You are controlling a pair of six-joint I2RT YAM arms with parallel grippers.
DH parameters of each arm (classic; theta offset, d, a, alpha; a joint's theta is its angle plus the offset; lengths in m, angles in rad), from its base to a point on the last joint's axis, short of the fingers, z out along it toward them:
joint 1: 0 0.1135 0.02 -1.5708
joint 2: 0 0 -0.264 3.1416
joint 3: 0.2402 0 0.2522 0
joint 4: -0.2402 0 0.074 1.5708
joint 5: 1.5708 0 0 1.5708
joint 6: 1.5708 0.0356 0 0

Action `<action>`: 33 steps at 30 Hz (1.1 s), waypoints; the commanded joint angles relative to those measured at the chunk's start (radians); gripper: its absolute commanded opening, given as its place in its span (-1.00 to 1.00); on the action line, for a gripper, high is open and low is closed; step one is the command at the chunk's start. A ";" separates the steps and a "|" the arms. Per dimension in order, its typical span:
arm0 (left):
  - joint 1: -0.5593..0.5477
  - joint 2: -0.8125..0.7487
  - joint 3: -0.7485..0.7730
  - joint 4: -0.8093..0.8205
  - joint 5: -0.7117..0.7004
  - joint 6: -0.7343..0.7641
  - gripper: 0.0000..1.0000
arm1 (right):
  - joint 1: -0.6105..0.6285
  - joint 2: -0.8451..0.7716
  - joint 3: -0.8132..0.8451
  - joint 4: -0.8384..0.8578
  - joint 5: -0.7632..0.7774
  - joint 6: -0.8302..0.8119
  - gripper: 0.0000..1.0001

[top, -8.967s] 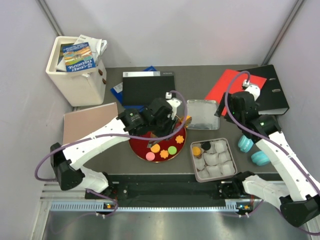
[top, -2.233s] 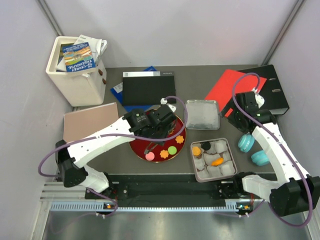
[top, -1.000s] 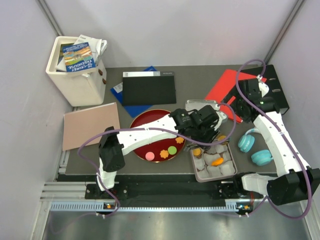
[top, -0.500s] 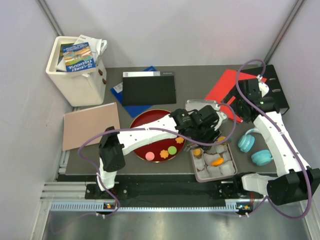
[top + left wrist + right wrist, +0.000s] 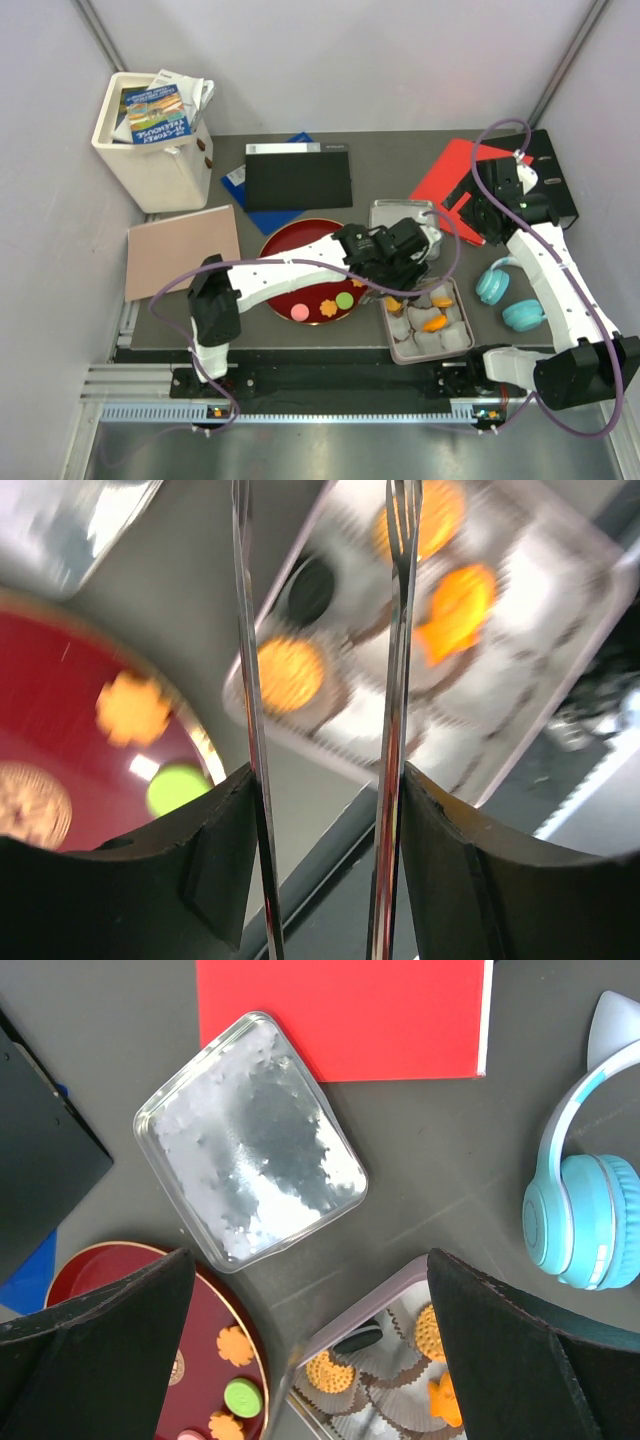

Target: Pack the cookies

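Note:
My left gripper (image 5: 403, 262) (image 5: 322, 810) holds metal tongs (image 5: 393, 680), whose arms stand apart and empty above the paper-cup tray (image 5: 420, 355) (image 5: 590, 555) (image 5: 330, 1325). The tray holds a black cookie (image 5: 310, 590) (image 5: 355, 1340), two round orange cookies (image 5: 290, 672) (image 5: 420, 520) and an orange star cookie (image 5: 455, 600) (image 5: 434, 323). The red plate (image 5: 295, 265) (image 5: 130, 1330) carries a pink cookie (image 5: 300, 312), a green cookie (image 5: 344, 299) (image 5: 175, 788) and orange flower cookies (image 5: 325, 308) (image 5: 133, 708). My right gripper (image 5: 480, 215) (image 5: 310, 1270) is open and empty, high up near the red folder.
A clear lid (image 5: 402, 215) (image 5: 250, 1140) lies beyond the tray. A red folder (image 5: 455, 170) (image 5: 340, 1015), a black binder (image 5: 550, 185) and teal headphones (image 5: 505, 295) (image 5: 585, 1220) sit at the right. A black pad (image 5: 298, 180), a tan board (image 5: 180, 250) and a white bin (image 5: 150, 150) stand at the left.
My left gripper has moved to the right from over the red plate to over the tray. An orange cookie now lies in the tray's far right cup. The right arm has moved only a little.

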 commanded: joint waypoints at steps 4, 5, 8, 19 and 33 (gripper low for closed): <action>-0.003 -0.293 -0.244 0.053 -0.232 -0.095 0.18 | -0.006 -0.014 -0.012 0.032 -0.021 0.008 0.98; -0.002 -0.314 -0.266 0.050 -0.247 -0.111 0.17 | -0.006 -0.014 -0.017 0.033 -0.023 0.008 0.98; -0.002 -0.407 -0.353 0.061 -0.307 -0.147 0.16 | -0.004 -0.011 -0.028 0.041 -0.035 0.009 0.98; -0.002 -0.501 -0.456 0.047 -0.393 -0.254 0.15 | -0.004 0.000 -0.046 0.065 -0.107 -0.024 0.98; 0.429 -0.592 -0.557 -0.063 -0.537 -0.391 0.08 | 0.144 0.046 -0.061 0.231 -0.373 -0.191 0.98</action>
